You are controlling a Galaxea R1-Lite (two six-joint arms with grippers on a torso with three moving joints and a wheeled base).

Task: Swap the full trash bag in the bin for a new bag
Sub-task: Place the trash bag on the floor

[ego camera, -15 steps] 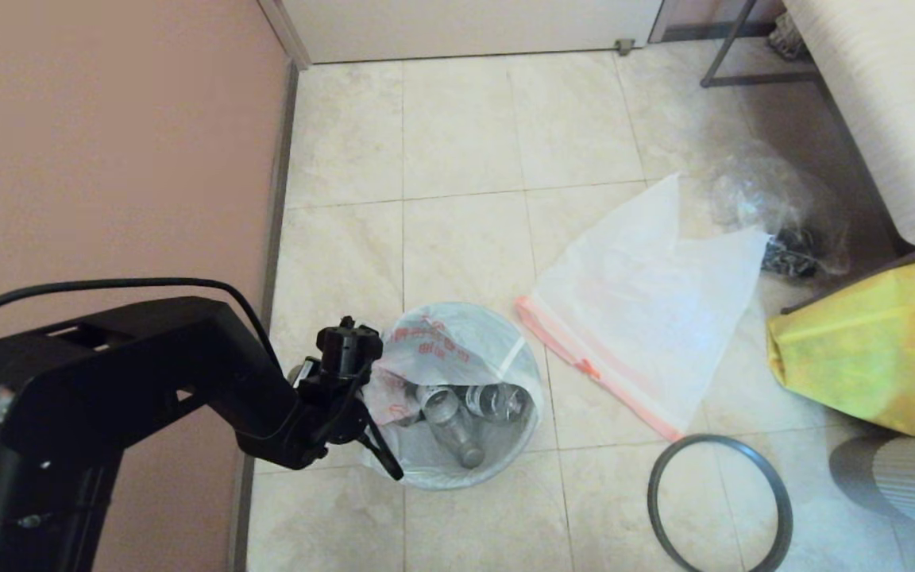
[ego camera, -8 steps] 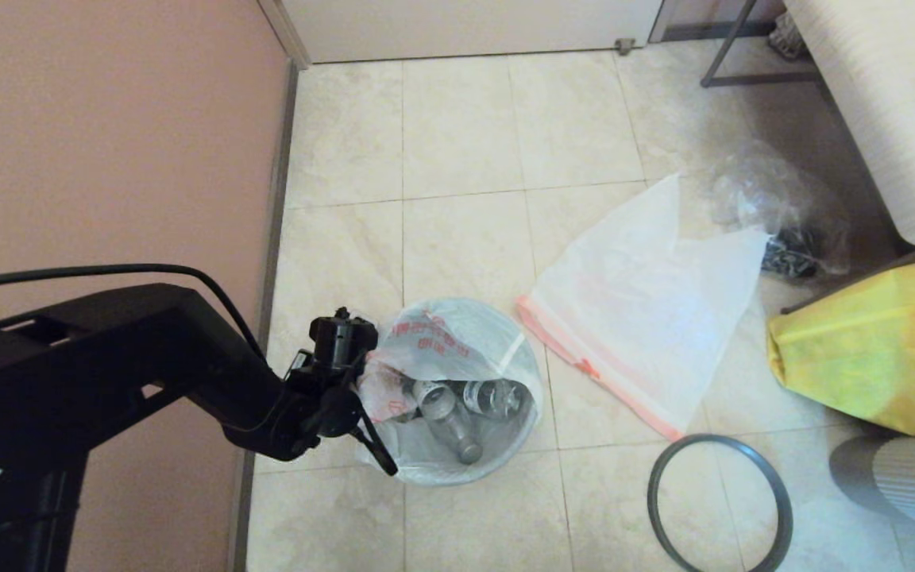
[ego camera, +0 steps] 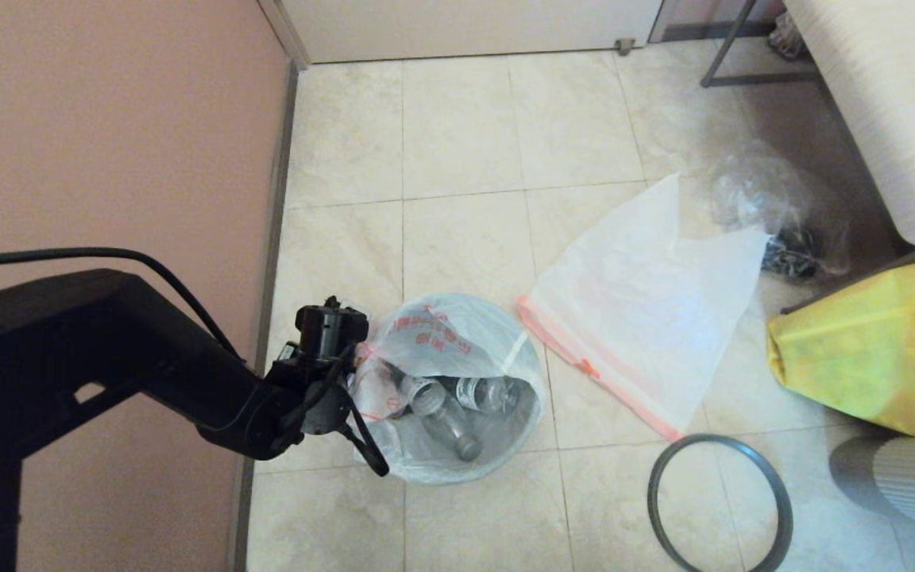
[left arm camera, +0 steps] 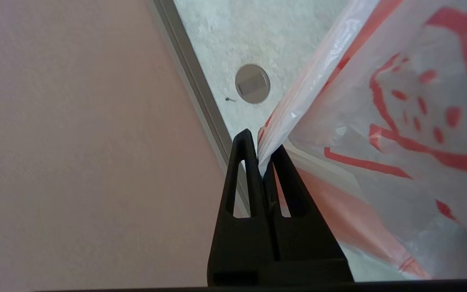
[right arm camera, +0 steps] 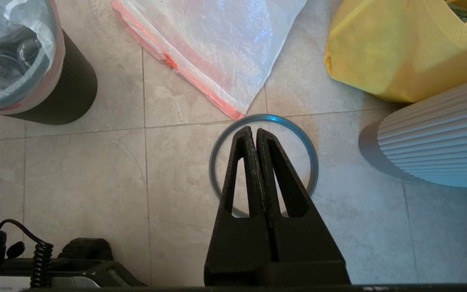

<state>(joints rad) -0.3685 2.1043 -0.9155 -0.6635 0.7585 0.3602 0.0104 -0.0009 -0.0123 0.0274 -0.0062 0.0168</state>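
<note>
Left pincer (left arm camera: 262, 151) clamped on red-printed translucent white bag (ego camera: 434, 342) of clear bottles (ego camera: 445, 405), inside dark round bin (right arm camera: 65, 87); right pincer (right arm camera: 256, 134) closed, idle.

Left arm (ego camera: 92, 349) is looking chunky and matte black, with a thin black cable looping over the top. Both pincers, left pincer (left arm camera: 262, 156) and right pincer (right arm camera: 256, 136), are showing grainy black fingers with long triangular cutouts.

The bin (ego camera: 457, 461) stands close to the wall (ego camera: 108, 143), which crowds its left side. Bare tiles lie open behind and in front of it. To its right, the new bag (ego camera: 640, 318) and hoop rim (ego camera: 718, 502) clutter the floor, apparently flat.
</note>
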